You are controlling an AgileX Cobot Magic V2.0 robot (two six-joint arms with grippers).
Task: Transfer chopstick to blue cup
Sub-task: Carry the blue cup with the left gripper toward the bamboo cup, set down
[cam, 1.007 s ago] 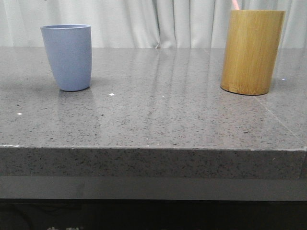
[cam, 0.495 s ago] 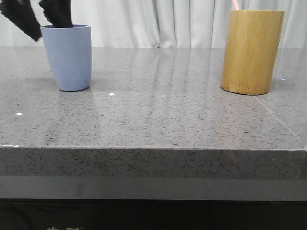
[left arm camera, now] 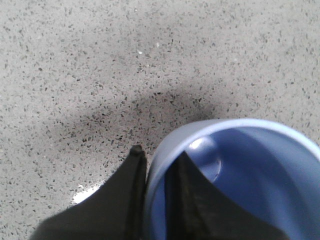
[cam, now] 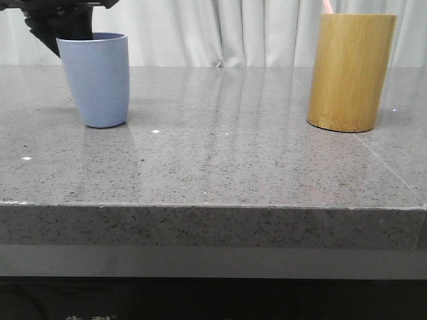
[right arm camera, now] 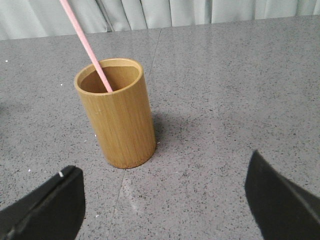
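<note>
You had the left end effector (left arm camera: 155,200) at the blue cup (cam: 95,80), which stood upright on the grey speckled table (cam: 220,160) toward its left side. In the left wrist view, one dark finger (left arm camera: 127,200) sat just outside the cup's rim and the other lay inside against the wall — the rim was between them. The fingers were close together with only the thin wall between; whether they actually pressed it, I could not tell from that angle. In the front view, the end effector appeared as a dark shape behind and above the cup's left rim.

The chopstick (right arm camera: 86,46) was in the bamboo holder (right arm camera: 118,114), leaning against its rim with its upper length sticking out at a tilt. The holder stood upright on the right side of the table, well apart from the blue cup. In the front view a pink tip showed just above the holder.

Your right end effector (right arm camera: 165,200) was spread wide — its two dark fingertips stood far apart, pinching nothing, with the holder beyond them and bare table between.
</note>
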